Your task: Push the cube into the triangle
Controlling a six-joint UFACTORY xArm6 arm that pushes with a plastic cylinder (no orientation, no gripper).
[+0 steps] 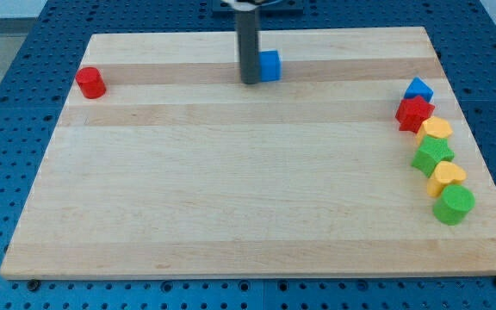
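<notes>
Wooden board (231,198) on blue pegboard. My tip (250,81), a bare rod grasping nothing, touches the blue cube (269,65) from its left, near side; the blue triangle (418,87) lies well apart, far right.

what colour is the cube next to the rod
Blue: the cube sits just right of my tip, in the camera view.

rod: upright, dark, entering from the view's top | my tip (250,82): on the board, near top centre
</notes>
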